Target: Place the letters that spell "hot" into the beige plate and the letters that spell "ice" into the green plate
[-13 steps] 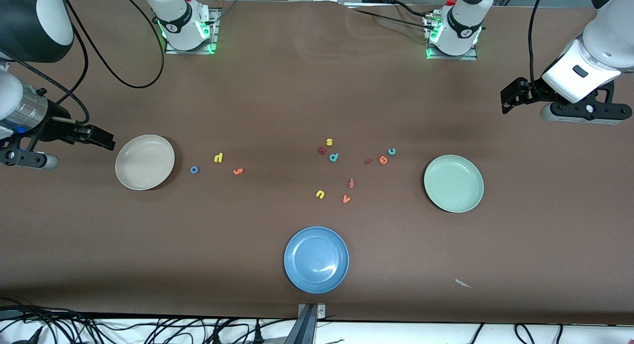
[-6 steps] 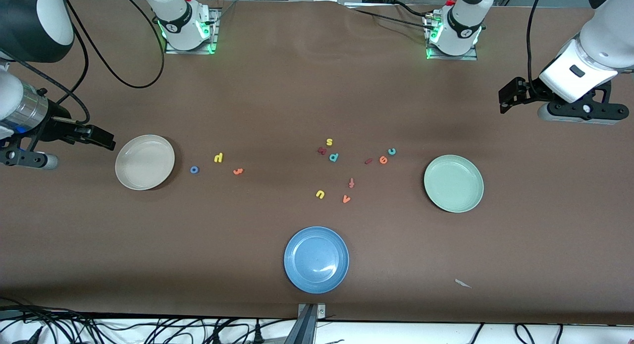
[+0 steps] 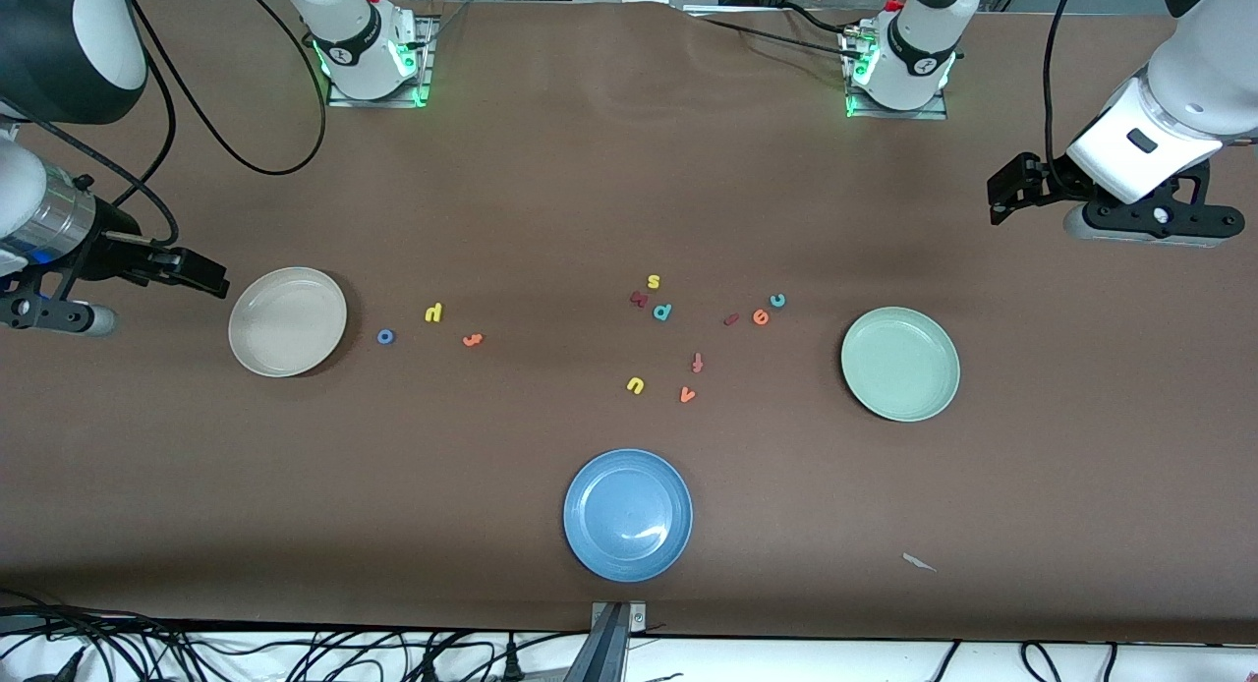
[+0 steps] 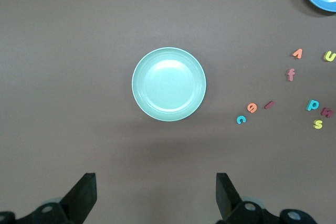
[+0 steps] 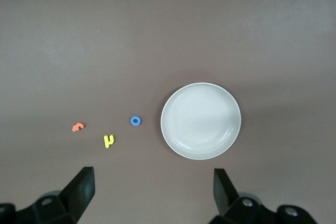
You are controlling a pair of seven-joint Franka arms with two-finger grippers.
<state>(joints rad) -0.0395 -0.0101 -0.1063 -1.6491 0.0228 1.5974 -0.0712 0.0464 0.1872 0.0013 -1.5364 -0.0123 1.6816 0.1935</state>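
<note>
While both claws hang released over the desk's ends, the front view shows beige plate (image 3: 287,321), green plate (image 3: 900,364) and blue plate (image 3: 628,514) all unfilled.

Left wrist view: left claw (image 4: 156,198) spread above the green plate; teal c (image 4: 240,119), orange e (image 4: 252,108), red i (image 4: 269,105) beside it.

Right wrist view: right claw (image 5: 154,196) spread; blue o (image 5: 135,120), yellow h (image 5: 108,140), orange t (image 5: 78,126) beside the beige plate.

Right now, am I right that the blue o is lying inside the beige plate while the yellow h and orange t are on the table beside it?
Not quite: the blue o is not inside the beige plate. It lies on the table just beside the plate's rim, toward the yellow h and orange t, which are on the table as you say. The front view and the right wrist view both show it.
</note>
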